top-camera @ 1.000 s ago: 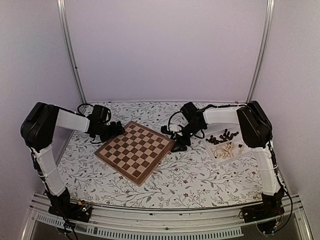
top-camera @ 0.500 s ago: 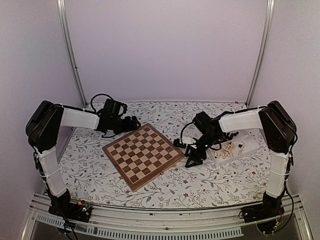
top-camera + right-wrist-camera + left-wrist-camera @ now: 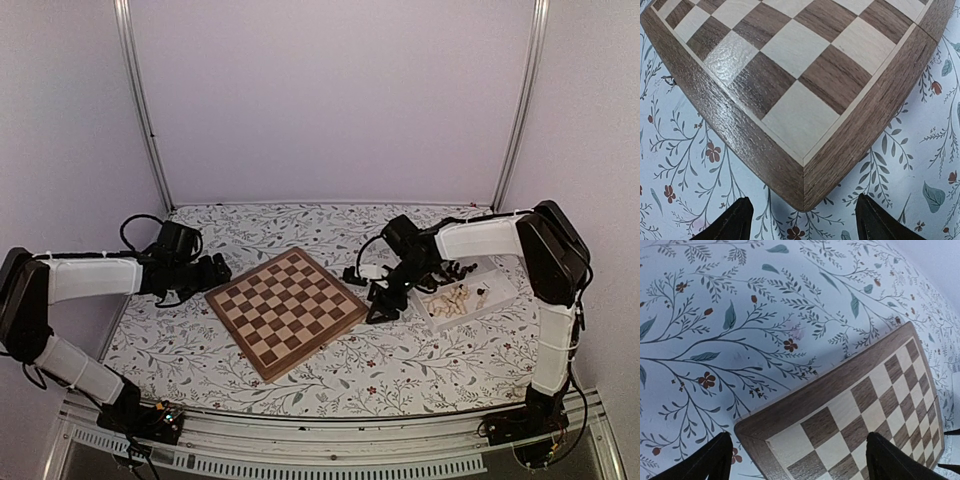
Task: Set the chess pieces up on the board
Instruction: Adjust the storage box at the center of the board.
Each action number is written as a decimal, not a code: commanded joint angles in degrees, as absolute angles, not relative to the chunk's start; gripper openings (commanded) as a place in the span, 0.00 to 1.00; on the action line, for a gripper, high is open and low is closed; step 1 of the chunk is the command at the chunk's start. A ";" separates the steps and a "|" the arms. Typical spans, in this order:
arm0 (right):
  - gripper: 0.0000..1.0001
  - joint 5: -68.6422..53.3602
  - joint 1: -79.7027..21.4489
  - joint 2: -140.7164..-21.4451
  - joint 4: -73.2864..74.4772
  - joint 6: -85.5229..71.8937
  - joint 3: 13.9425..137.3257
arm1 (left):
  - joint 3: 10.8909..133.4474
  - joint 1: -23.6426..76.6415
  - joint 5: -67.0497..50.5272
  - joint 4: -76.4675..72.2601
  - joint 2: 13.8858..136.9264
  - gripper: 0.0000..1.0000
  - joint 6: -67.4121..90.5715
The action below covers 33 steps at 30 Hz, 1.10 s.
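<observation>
Board [image 3: 287,312] lies flat on the floral table cover [image 3: 400,370], mid-table, turned so its corners point left, right, near and far.

Left gripper [image 3: 218,268]: low over the cover, just beside the board's left corner. Jaws wide apart, nothing between them. Left wrist view: both fingers [image 3: 710,462] sit at the lower edge of frame, with the board's corner ahead and between them. No contact seen.

Right gripper [image 3: 367,295]: low at the board's right corner, jaws spread, holding nothing. Right wrist view: that corner sits in the gap between the fingertips [image 3: 735,222], apart from both.

Far right: white tray [image 3: 500,285] on the cover, just beyond the right gripper. Chess pieces lie inside it: pale ones [image 3: 452,300] heaped in the nearer part, dark ones [image 3: 458,270] in the farther part, partly hidden behind the right arm [image 3: 470,238]. Piece types too small to tell.
</observation>
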<state>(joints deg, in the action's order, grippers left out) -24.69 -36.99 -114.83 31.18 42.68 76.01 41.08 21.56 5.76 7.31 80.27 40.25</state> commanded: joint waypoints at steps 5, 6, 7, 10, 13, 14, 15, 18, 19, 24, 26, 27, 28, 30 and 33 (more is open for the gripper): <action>0.73 -27.29 -38.94 -116.62 30.50 43.71 75.89 | 40.35 19.41 2.64 3.59 86.91 0.95 43.51; 0.73 -27.41 -39.28 -116.67 30.54 43.69 75.63 | 40.79 19.42 2.10 3.24 88.39 0.95 43.55; 0.73 -27.31 -39.80 -116.71 30.50 43.68 75.33 | 41.39 19.40 1.38 2.96 89.70 0.95 43.58; 0.73 -26.83 -40.54 -116.57 30.50 43.86 74.49 | 42.79 19.62 0.47 2.25 92.69 0.95 44.48; 0.73 -26.72 -40.82 -116.18 30.88 43.82 73.59 | 43.27 19.75 -2.01 -0.13 94.14 0.94 45.34; 0.73 -26.86 -40.86 -115.92 31.04 43.79 73.23 | 43.58 19.96 -2.44 -1.57 94.66 0.94 45.37; 0.73 -27.01 -40.87 -115.37 31.31 43.85 72.80 | 44.03 20.22 -2.80 -2.26 95.23 0.94 45.29; 0.72 -27.49 -40.87 -113.81 32.11 43.86 71.36 | 45.96 21.34 -3.86 -3.41 97.55 0.93 44.52; 0.72 -27.51 -40.87 -112.89 32.35 43.81 70.89 | 46.65 21.77 -4.01 -3.54 98.50 0.93 44.34; 0.71 -26.54 -41.09 -109.75 33.93 43.85 68.32 | 48.86 23.85 -5.34 -5.96 101.30 0.93 44.00; 0.71 -26.11 -41.20 -108.32 34.55 44.26 66.94 | 49.91 24.30 -6.41 -7.13 102.65 0.93 43.76; 0.71 -26.21 -41.26 -107.76 34.73 44.40 66.22 | 50.88 24.60 -7.10 -7.20 103.55 0.93 43.44; 0.71 -26.52 -41.27 -106.99 35.09 44.53 65.54 | 52.01 24.83 -7.71 -7.23 104.40 0.92 42.97; 0.71 -27.54 -41.31 -105.76 36.01 44.71 64.72 | 54.29 25.59 -8.63 -7.21 106.26 0.92 42.31; 0.70 -28.82 -41.51 -104.70 37.91 44.99 64.21 | 58.07 26.79 -9.62 -7.21 108.83 0.91 41.67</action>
<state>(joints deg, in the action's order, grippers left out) -25.87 -40.51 -107.46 35.51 43.83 65.01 53.84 23.83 -4.05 -5.41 105.82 42.98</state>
